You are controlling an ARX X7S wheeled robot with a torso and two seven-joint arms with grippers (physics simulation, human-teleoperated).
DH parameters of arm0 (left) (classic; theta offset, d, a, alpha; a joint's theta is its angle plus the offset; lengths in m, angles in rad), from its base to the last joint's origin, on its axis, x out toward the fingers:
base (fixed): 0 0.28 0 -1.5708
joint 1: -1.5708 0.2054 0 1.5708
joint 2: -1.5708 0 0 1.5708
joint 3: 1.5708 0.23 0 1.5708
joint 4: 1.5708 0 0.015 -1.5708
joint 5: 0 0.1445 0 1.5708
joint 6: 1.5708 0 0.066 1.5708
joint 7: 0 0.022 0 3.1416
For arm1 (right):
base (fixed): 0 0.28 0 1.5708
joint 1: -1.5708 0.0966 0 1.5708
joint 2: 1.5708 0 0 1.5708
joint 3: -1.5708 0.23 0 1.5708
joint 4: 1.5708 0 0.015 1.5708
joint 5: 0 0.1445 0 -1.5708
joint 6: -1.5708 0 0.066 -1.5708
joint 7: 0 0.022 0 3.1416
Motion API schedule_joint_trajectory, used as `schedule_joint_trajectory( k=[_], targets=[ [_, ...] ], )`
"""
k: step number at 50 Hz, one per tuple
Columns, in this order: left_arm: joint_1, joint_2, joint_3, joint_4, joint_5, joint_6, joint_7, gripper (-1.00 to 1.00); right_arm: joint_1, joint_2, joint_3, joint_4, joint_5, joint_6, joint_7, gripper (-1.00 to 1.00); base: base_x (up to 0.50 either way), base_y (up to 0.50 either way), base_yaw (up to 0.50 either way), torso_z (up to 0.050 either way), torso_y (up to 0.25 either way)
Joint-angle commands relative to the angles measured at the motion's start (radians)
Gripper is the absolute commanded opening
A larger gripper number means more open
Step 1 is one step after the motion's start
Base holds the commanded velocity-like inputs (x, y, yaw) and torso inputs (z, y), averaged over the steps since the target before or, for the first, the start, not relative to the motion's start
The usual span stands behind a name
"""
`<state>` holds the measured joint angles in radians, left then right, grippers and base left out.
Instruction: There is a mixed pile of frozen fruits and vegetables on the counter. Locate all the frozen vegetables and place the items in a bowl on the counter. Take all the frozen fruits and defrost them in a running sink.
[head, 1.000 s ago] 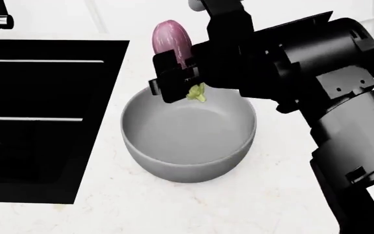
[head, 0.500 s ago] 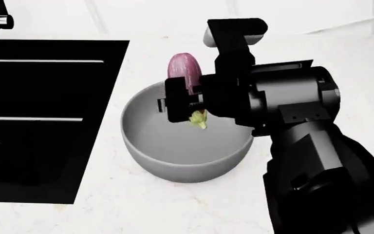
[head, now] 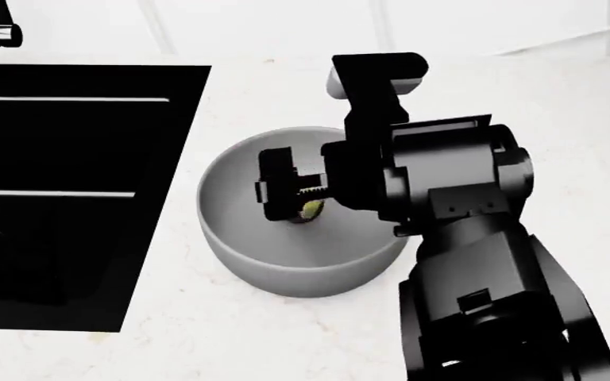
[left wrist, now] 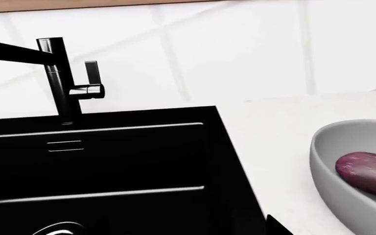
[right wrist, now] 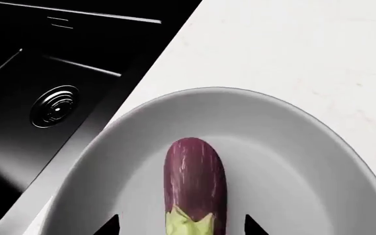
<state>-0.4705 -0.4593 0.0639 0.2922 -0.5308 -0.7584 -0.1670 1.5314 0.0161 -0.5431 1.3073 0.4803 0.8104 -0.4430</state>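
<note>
Inside the round, deep, matte grey bowl (right wrist: 318, 161), the small purple eggplant with its pale green stem cap (right wrist: 195, 183) lies lengthwise, stem end toward the right gripper (head: 295, 198). That gripper hangs low over the bowl's middle in the head view, and the right wrist view shows its two dark fingertips (right wrist: 109, 226) standing clear on either side of the stem. They appear spread and off the fruit, so I judge the pincer released; from the head view alone the jaws are too dark to read. The left gripper's fingertips stand apart in the left wrist view, so it is open.

The bowl sits on the plain white countertop (head: 283, 333), just beside the large rectangular black sink (left wrist: 96, 171) with its round ribbed metal drain (right wrist: 56, 106) and dark faucet (left wrist: 60, 81).

The step in hand looks like the end of placing the eggplant. To finish it well, keep the fingers wide and lift straight up out of the bowl, so neither tip catches the stem cap or drags the eggplant against the wall. Clear the rim before swinging sideways; a knock on the near wall could slide the bowl toward the sink edge. The artichoke, banana and kiwi are not in view, so most of the task probably remains.
</note>
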Motion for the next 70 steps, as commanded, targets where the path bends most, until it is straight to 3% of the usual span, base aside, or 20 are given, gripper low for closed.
schedule_joint_trajectory(
  k=[1, 2, 6, 12, 18, 21, 26, 31, 32, 47, 70],
  targets=[
    [-0.011, 0.015, 0.013, 0.004, 0.002, -0.006, -0.015, 1.0, 0.032, -0.014, 0.104, -0.005, -0.113, -0.004, -0.026, 1.0, 0.0, 0.0, 0.0, 0.0, 0.0],
    [-0.014, 0.014, 0.012, 0.001, 0.0, -0.007, -0.015, 1.0, 0.033, -0.01, 0.099, -0.044, -0.109, 0.009, -0.026, 1.0, 0.0, 0.0, 0.0, 0.0, 0.0],
    [0.013, -0.015, -0.046, 0.049, -0.054, -0.028, 0.0, 1.0, -0.233, 0.13, 0.189, -0.644, 0.0, 0.375, 0.251, 1.0, 0.0, 0.0, 0.0, 0.0, 0.0],
    [0.01, -0.013, -0.068, 0.092, -0.081, -0.055, -0.022, 1.0, -0.546, 0.207, 0.389, -1.532, 0.081, 0.555, 0.476, 1.0, 0.0, 0.0, 0.0, 0.0, 0.0],
    [0.0, -0.009, -0.06, 0.152, -0.116, -0.097, -0.033, 1.0, -0.743, 0.247, 0.516, -1.829, 0.098, 0.526, 0.549, 1.0, 0.0, 0.0, 0.0, 0.0, 0.0],
    [-0.002, -0.011, -0.059, 0.154, -0.119, -0.101, -0.033, 1.0, -0.752, 0.259, 0.6, -1.91, 0.134, 0.588, 0.565, 1.0, 0.0, 0.0, 0.0, 0.0, 0.0],
    [0.007, -0.017, -0.055, 0.15, -0.113, -0.089, -0.025, 1.0, -0.797, 0.317, 0.597, -2.001, 0.132, 0.623, 0.589, 1.0, 0.0, 0.0, 0.0, 0.0, 0.0],
    [0.008, -0.018, -0.069, 0.151, -0.129, -0.096, -0.026, 1.0, -0.858, 0.312, 0.757, -2.099, 0.208, 0.669, 0.561, 1.0, 0.0, 0.0, 0.0, 0.0, 0.0],
    [0.003, -0.02, -0.073, 0.154, -0.133, -0.102, -0.029, 1.0, -0.874, 0.358, 0.714, -2.122, 0.199, 0.644, 0.548, 1.0, 0.0, 0.0, 0.0, 0.0, 0.0],
    [-0.017, -0.016, -0.1, 0.183, -0.188, -0.171, -0.068, 1.0, -0.983, 0.324, 0.89, -2.213, 0.266, 0.669, 0.562, 1.0, -0.06, 0.0, 0.0, 0.0, 0.0],
    [-0.023, -0.012, -0.101, 0.179, -0.201, -0.183, -0.087, 1.0, -1.072, 0.39, 0.829, -2.206, 0.236, 0.574, 0.57, 1.0, -0.11, 0.3, 0.0, 0.0, 0.0]
  ],
)
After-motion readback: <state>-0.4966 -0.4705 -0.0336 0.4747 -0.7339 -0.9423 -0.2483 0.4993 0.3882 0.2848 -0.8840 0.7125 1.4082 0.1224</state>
